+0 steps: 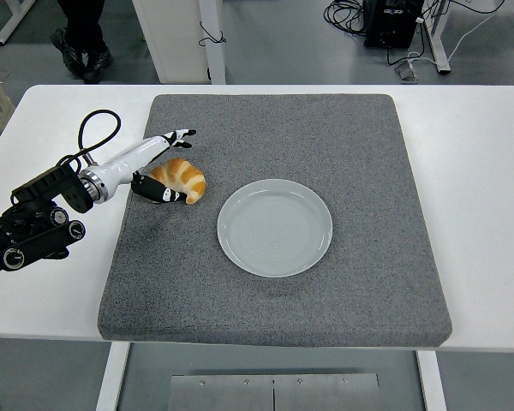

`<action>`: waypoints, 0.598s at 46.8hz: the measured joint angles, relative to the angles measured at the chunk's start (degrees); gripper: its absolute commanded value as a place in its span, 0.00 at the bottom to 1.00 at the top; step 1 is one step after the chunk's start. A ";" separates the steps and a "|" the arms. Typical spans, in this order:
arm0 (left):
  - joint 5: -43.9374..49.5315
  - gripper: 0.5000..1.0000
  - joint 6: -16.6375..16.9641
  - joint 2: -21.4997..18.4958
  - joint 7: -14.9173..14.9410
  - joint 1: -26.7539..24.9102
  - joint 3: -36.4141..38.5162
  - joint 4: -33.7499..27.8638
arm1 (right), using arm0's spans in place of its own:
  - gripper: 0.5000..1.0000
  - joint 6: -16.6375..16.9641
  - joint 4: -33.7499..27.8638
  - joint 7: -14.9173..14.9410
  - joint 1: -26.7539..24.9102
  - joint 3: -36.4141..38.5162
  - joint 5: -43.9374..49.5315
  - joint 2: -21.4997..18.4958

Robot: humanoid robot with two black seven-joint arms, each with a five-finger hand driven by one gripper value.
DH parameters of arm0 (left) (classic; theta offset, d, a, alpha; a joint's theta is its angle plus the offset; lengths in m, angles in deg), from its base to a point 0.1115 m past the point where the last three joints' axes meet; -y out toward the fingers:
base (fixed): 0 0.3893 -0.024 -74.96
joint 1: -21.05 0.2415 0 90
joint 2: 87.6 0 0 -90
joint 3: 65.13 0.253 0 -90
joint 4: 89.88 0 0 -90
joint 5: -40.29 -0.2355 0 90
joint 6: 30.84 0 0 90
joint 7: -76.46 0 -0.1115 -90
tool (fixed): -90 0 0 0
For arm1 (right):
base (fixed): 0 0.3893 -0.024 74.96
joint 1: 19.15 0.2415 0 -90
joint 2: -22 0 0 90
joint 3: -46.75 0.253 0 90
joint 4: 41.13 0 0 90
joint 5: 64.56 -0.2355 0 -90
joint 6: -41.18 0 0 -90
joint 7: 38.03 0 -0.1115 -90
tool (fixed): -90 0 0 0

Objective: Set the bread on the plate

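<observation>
From the head view, you have the bread (181, 179), a golden croissant, lying on the left part of the grey mat (343, 145), with its long axis running on a diagonal from upper left to lower right; the lower right tip points toward the plate and curls slightly down toward the near edge. The white plate (275, 228) sits near the middle of the mat, to the right of the bread and a little nearer to you, and it holds nothing; a strip of bare mat separates its rim from the croissant. Your left hand (158, 167) comes in over the mat's left edge on a white forearm, with the black arm (30, 227) body resting over the white table (484, 188) further left. The hand brackets the bread's left end: two dark-tipped fingers stretch out beyond the croissant on the far side, well clear of it, while the thumb (161, 193) lies along the mat against the croissant's near edge. The fingers are spread and not closed on the bread, which rests on the mat. At the picture's top left, a person's dark shoes (81, 53) stand on the floor behind the table.
</observation>
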 measured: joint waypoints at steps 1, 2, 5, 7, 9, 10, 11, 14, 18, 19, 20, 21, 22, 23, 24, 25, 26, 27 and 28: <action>0.00 0.53 0.00 0.20 0.00 0.00 0.03 0.12 | 1.00 0.00 0.00 0.00 0.00 0.00 0.00 0.00; 0.00 0.52 0.00 0.35 0.00 0.00 0.08 0.22 | 1.00 0.00 0.00 0.00 0.00 0.00 0.00 0.00; 0.00 0.42 0.00 0.55 0.00 0.00 0.12 0.39 | 1.00 0.00 0.00 0.00 -0.01 0.00 0.00 0.00; 0.02 0.35 0.00 0.56 0.00 0.00 0.11 0.42 | 1.00 0.00 0.00 0.00 0.00 0.00 0.00 0.00; 0.06 0.26 0.00 0.57 0.00 0.00 0.06 0.43 | 1.00 0.00 0.00 -0.01 -0.01 0.00 0.00 0.00; 0.07 0.25 0.00 0.58 0.00 0.00 0.03 0.43 | 1.00 0.00 0.00 -0.01 -0.01 0.00 0.00 0.00; 0.07 0.24 0.00 0.57 0.00 0.00 -0.02 0.43 | 1.00 0.00 0.00 -0.01 -0.01 0.00 0.00 0.00; 0.08 0.15 -0.03 0.56 0.00 -0.08 -0.15 0.43 | 1.00 0.00 0.00 -0.02 -0.01 0.00 0.00 0.00; 0.08 0.00 -0.08 0.51 -0.02 -0.22 -0.03 0.43 | 1.00 0.00 0.00 -0.02 0.00 0.00 0.00 0.00; 0.08 0.00 -0.08 0.50 -0.12 -0.22 0.05 0.43 | 1.00 0.00 0.00 -0.02 0.00 0.00 0.00 0.00; 0.08 0.00 -0.09 0.50 -0.23 -0.22 0.08 0.43 | 1.00 0.00 0.00 -0.02 0.00 0.00 0.00 0.00; 0.08 0.00 -0.09 0.50 -0.37 -0.22 0.10 0.43 | 1.00 0.00 0.00 -0.02 0.00 0.00 0.00 0.00; 0.08 0.00 -0.16 0.49 -0.59 -0.22 0.12 0.43 | 1.00 0.00 0.00 -0.02 0.00 0.00 0.00 0.00; 0.08 0.00 -0.22 0.49 -0.74 -0.21 0.16 0.43 | 1.00 0.00 0.00 -0.02 0.00 0.00 0.00 0.00; 0.08 0.00 -0.33 0.49 -0.96 -0.14 0.18 0.43 | 1.00 0.00 0.00 -0.01 0.00 0.00 0.00 0.00; 0.09 0.00 -0.40 0.49 -1.23 -0.12 0.21 0.43 | 1.00 0.00 0.00 -0.01 0.00 0.00 0.00 0.00; 0.09 0.00 -0.48 0.49 -1.72 -0.12 0.22 0.39 | 1.00 0.00 0.00 -0.01 0.00 0.00 0.00 0.00; 0.09 0.00 -0.54 0.48 -2.04 -0.12 0.22 0.37 | 1.00 0.00 0.00 -0.01 0.00 0.00 0.00 0.00; 0.09 0.00 -0.58 0.48 -2.43 -0.12 0.22 0.36 | 1.00 0.00 0.00 -0.01 0.00 0.00 0.00 0.00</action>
